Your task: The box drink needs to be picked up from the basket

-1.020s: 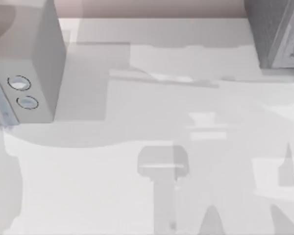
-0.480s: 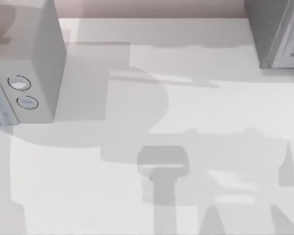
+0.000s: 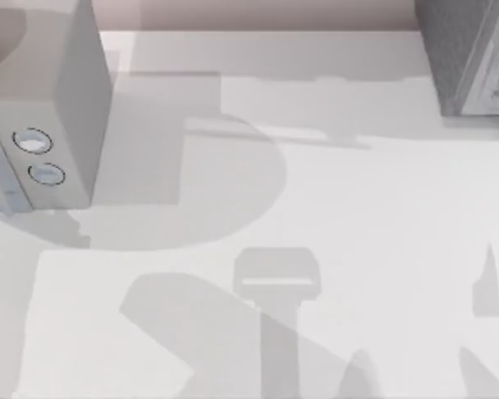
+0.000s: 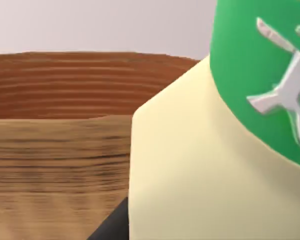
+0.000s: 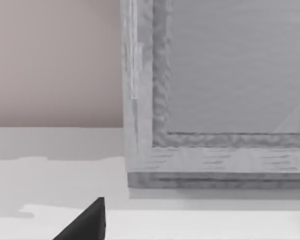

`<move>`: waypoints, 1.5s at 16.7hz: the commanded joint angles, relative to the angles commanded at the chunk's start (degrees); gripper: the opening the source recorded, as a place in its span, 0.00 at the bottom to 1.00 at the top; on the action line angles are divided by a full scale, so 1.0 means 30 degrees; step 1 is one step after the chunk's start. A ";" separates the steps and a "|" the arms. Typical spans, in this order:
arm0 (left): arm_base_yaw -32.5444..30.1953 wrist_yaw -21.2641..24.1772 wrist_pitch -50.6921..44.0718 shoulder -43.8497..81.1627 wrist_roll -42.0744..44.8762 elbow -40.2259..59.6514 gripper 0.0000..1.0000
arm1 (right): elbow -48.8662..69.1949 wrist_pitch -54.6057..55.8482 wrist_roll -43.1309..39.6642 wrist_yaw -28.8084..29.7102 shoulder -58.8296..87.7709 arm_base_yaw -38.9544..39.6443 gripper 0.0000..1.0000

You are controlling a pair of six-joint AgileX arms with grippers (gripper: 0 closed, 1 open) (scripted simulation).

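Since the cream box drink with green band fills the left wrist view beside the brown wooden basket, it's probably light and crushable, so grip the flat sides; can't tell the left claw's state.

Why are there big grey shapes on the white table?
Top view: the grey shapes are shadows on the table, one rounded, others long. Left wrist view: the box drink is very close, in front of the wooden basket.

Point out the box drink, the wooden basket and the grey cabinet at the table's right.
box drink point(image 4: 190, 165): left wrist view, on its cream side panel.
wooden basket point(image 4: 65, 85): left wrist view, on its inner wall.
grey cabinet point(image 3: 470, 58): top view, on its top face.
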 joint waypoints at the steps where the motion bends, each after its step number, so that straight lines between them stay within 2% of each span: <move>1: -0.0343 -0.0374 0.0109 -0.1623 -0.0030 -0.1738 0.00 | 0.0000 0.0000 0.0000 0.0000 0.0000 0.0000 1.00; 4: -0.1255 -0.1370 0.0394 -0.5726 -0.0110 -0.5990 0.00 | 0.0000 0.0000 0.0000 0.0000 0.0000 0.0000 1.00; 7: -0.1879 -0.2050 0.0593 -0.8196 -0.0160 -0.8468 0.00 | 0.0000 0.0000 0.0000 0.0000 0.0000 0.0000 1.00; 14: -0.2003 -0.2232 0.0638 -0.8757 -0.0135 -0.9120 0.00 | 0.0000 0.0000 0.0000 0.0000 0.0000 0.0000 1.00; 16: -0.2437 -0.2574 0.0177 -0.8177 -0.0670 -0.8836 0.00 | 0.0000 0.0000 0.0000 0.0000 0.0000 0.0000 1.00; 19: -0.4125 -0.3887 -0.1324 -0.6008 -0.2585 -0.7460 0.00 | 0.0000 0.0000 0.0000 0.0000 0.0000 0.0000 1.00; 25: -0.9946 -0.8653 -0.5909 0.1331 -0.9097 -0.1604 0.00 | 0.0000 0.0000 0.0000 0.0000 0.0000 0.0000 1.00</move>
